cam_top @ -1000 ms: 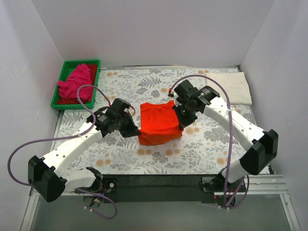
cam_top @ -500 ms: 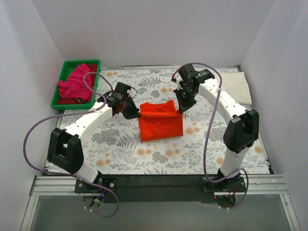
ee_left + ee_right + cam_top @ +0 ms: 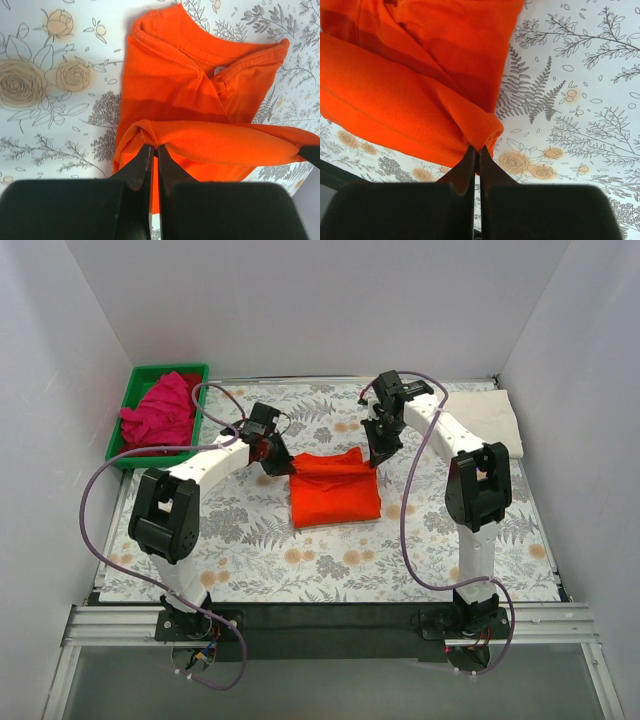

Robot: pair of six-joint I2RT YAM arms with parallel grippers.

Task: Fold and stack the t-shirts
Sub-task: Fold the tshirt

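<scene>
Orange shirt (image 3: 335,490) mid-table on floral cloth (image 3: 300,565), folded down to a rough rectangle, longer side running left to right. Near part flat on the cloth; far edge raised between the two grippers. Left gripper (image 3: 154,146): fingers pressed together, nipping a small bunch of fabric at the far left corner. Right gripper (image 3: 476,149): same, clamped tight on a tuck of fabric at the far right corner. Between the two pinches, a taut rolled band of orange, clear of the layer beneath. In left wrist view, under and beyond that band: lower layer lying flat, ribbed collar showing, a crease gathering by the neck opening; dark tip of the right gripper just visible at the band's other end. In right wrist view: band running off to upper left, darker shadow stripe across the layer below. Arms reaching in from either side, wrists angled down and inward toward the shirt, elbows raised over the cloth. Pink shirt (image 3: 160,410) crumpled in a heap inside green tray (image 3: 170,368) at far left corner, well apart from the left gripper. Cream shirt (image 3: 490,420) folded flat at far right edge of the cloth, apart from the orange shirt, touched by neither gripper.
</scene>
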